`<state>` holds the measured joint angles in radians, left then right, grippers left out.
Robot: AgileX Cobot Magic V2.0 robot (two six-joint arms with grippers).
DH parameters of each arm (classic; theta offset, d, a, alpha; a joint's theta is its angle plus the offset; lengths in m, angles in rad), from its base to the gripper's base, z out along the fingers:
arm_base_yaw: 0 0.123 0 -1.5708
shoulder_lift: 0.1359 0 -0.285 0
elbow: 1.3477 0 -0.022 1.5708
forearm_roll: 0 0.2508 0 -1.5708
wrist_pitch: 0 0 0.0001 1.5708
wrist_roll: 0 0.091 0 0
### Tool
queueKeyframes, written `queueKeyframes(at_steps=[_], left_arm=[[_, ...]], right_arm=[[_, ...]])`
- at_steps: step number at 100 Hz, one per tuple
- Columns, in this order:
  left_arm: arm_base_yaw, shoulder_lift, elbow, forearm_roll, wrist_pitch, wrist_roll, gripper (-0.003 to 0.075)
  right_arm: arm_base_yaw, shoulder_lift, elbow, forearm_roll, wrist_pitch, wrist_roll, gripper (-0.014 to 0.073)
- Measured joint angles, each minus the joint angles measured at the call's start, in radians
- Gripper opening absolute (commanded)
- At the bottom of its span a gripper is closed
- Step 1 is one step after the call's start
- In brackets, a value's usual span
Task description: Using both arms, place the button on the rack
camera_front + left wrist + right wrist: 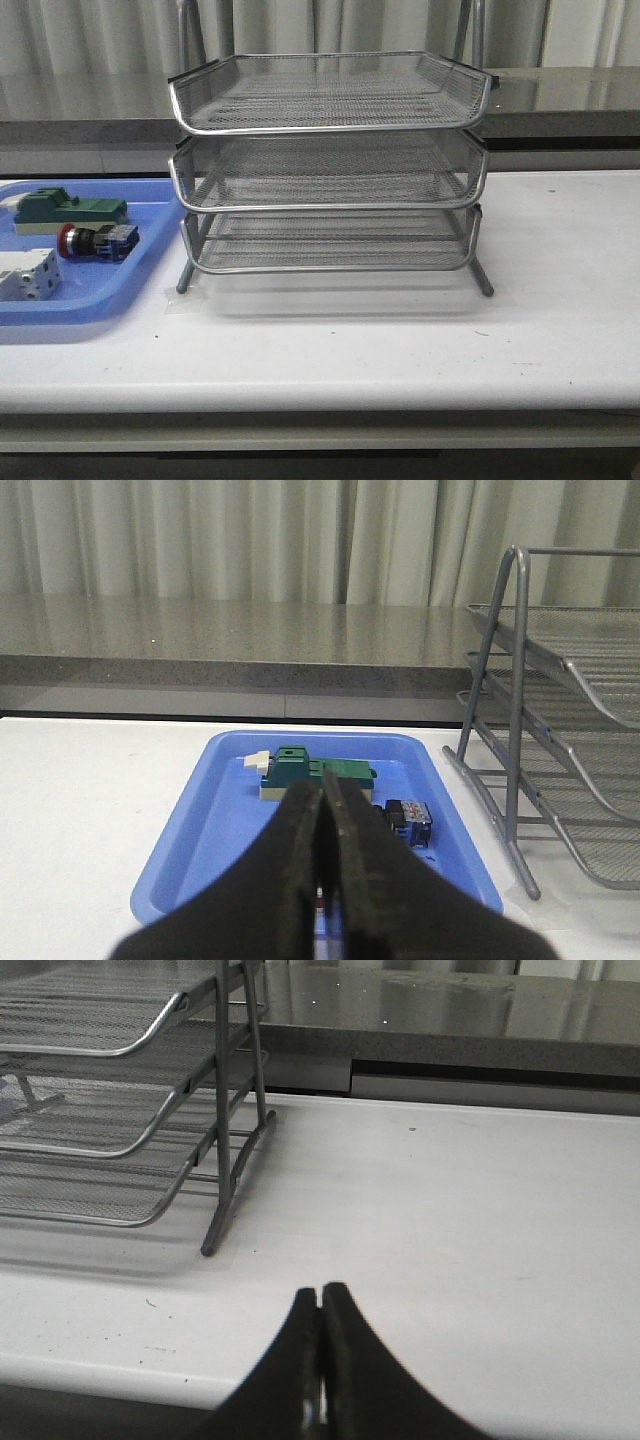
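The button [97,241] is seen lying on its side in the blue tray [150,265] at the left of the table [400,340], red cap pointing left, between the green block [62,210] behind and the white terminal block [28,275] in front. The rack [330,165] stands just to the right, all tiers bare. The left gripper [322,810] and right gripper [320,1305] are both pressed together, holding nothing. The button is judged small, light and rigid; its smooth cap may slip, so the blocky black and blue body is best pinched across its flat sides

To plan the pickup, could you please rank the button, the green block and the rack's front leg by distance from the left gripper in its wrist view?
From the left gripper:
1. Button, just beyond the fingertips.
2. Green block, farther back in the tray.
3. Rack leg, off the tray.
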<state>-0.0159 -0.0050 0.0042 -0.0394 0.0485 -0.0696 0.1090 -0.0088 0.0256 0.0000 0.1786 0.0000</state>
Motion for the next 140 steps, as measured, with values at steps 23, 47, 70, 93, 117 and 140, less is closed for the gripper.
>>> queueKeyframes(at_steps=[23, 47, 70, 93, 117, 140], left_arm=[[0.0, 0.0, 0.0, 0.0, 0.0, 0.0, -0.002], [0.0, 0.0, 0.0, 0.0, 0.0, 0.0, -0.002], [0.0, 0.0, 0.0, 0.0, 0.0, 0.0, -0.002], [0.0, 0.0, 0.0, 0.0, 0.0, 0.0, -0.002], [0.0, 0.0, 0.0, 0.0, 0.0, 0.0, -0.002], [0.0, 0.0, 0.0, 0.0, 0.0, 0.0, -0.002]], right_arm=[[0.0, 0.0, 0.0, 0.0, 0.0, 0.0, -0.006], [0.0, 0.0, 0.0, 0.0, 0.0, 0.0, -0.006], [0.0, 0.0, 0.0, 0.0, -0.006, 0.0, -0.006], [0.0, 0.0, 0.0, 0.0, -0.045, 0.0, -0.006], [0.0, 0.0, -0.02, 0.018, -0.076, 0.0, -0.006], [0.0, 0.061, -0.199, 0.069, 0.079, 0.0, -0.006]])
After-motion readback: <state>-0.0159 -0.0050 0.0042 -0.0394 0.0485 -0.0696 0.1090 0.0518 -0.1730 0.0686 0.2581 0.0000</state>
